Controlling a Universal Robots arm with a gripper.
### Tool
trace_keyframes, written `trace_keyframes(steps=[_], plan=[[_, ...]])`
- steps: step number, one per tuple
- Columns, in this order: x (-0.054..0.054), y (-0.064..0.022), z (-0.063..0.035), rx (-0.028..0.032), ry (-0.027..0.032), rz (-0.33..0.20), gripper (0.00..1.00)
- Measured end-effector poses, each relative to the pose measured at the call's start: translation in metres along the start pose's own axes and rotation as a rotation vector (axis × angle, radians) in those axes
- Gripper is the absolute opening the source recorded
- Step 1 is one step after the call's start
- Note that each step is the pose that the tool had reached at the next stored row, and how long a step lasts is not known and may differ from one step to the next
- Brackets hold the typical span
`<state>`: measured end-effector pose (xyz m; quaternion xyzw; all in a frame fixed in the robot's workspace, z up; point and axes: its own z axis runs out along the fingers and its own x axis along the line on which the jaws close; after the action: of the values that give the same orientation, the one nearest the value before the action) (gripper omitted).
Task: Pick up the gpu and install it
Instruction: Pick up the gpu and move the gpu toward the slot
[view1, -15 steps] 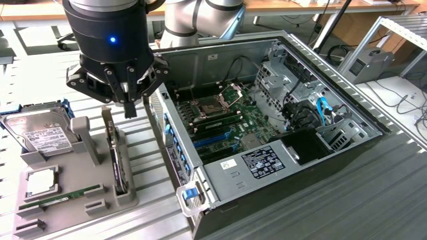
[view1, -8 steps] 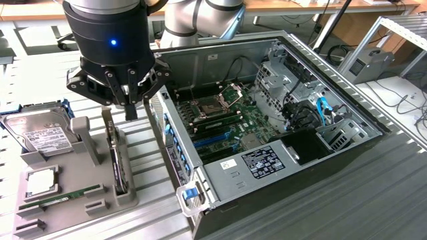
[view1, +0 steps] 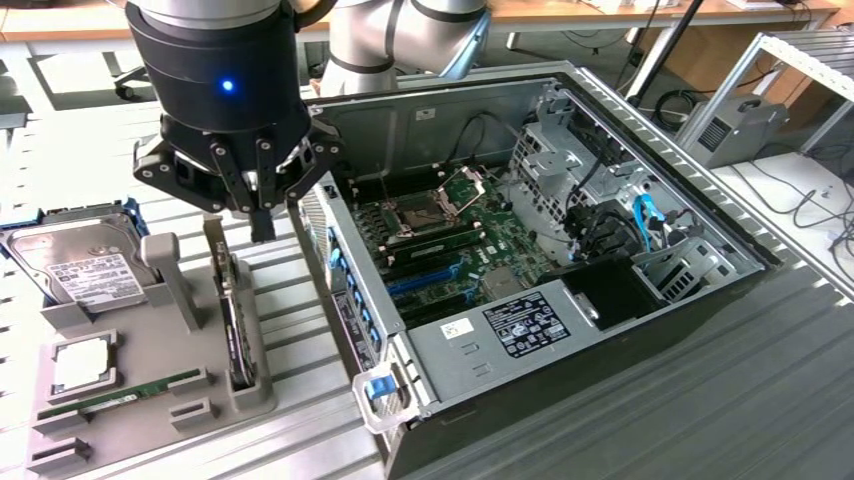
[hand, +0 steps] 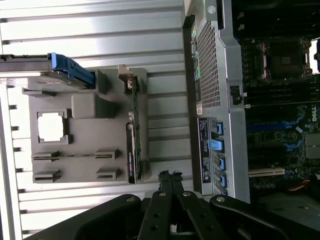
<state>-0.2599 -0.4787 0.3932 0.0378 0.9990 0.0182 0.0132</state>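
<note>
Jaws are pressed together with nothing between them. You can see their fingertips (view1: 262, 228) hanging in the upper left of the exterior view, over the strip between the grey fixture (view1: 147, 425) and the open computer case (view1: 400, 110). They are near the gpu (view1: 239, 335) but clear of it.

The gpu stands on edge in the fixture's long slot at the lower left of the exterior view, with its silver bracket (view1: 214, 245) rising at the far end. The wrist view shows the same card (hand: 134, 145) edge-on as a thin dark strip. Alongside it on the fixture sit the hard drive (view1: 83, 268), a CPU (view1: 83, 365) and the RAM stick (view1: 123, 397). All of this rests on the slatted desk (view1: 694, 400).

Expect the card to be light and stiff, yet easy to damage. The board is thin and the fan cooler will probably not tolerate squeezing. You would do best to pinch it across the exposed upper edge near the middle, so it lifts level. Keep off the bracket and the fan. The motherboard (view1: 447, 250) lies open inside the case.
</note>
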Motion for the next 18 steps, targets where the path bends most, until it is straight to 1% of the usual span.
trace_keyframes(steps=[8, 9, 10, 14, 16, 17, 18], plan=[[0.0001, 0.0013, 0.0001, 0.0000, 0.0000, 0.000, 0.11], [0.0001, 0.0015, 0.0001, 0.0000, 0.0000, 0.000, 0.17], [0.0001, 0.0017, 0.0001, 0.0000, 0.0000, 0.000, 0.17], [0.0002, 0.0023, 0.0001, -0.0001, 0.0000, 0.000, 0.42], [0.0002, 0.0025, 0.0001, 0.0000, 0.0000, 0.000, 0.42], [0.0002, 0.0028, 0.0001, -0.0001, -0.0001, 0.000, 0.54], [0.0003, 0.0030, 0.0001, 0.0000, 0.0000, 0.000, 0.54]])
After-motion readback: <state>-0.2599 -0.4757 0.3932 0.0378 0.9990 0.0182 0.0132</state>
